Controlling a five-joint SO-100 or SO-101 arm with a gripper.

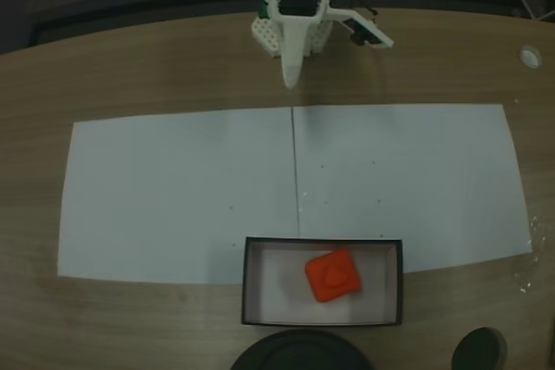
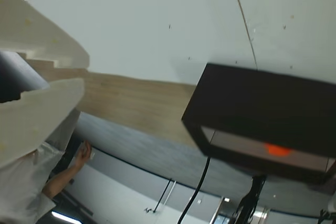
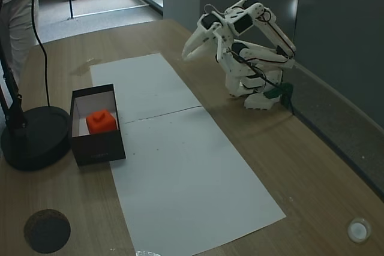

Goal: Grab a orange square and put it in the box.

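Box (image 1: 260, 283) holds orange square (image 1: 333, 275) — wrist view adds person's hand (image 2: 82, 156).

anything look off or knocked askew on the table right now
Nothing stands out. The orange square lies inside the box, turned slightly against its walls. The box sits upright at the white paper sheets' edge, and the gripper is folded back near the arm's base.

Orange square (image 1: 332, 275), box (image 1: 251, 282) blk walls w/ white inside, white paper (image 1: 173, 188), wood-grain table (image 1: 130, 67).
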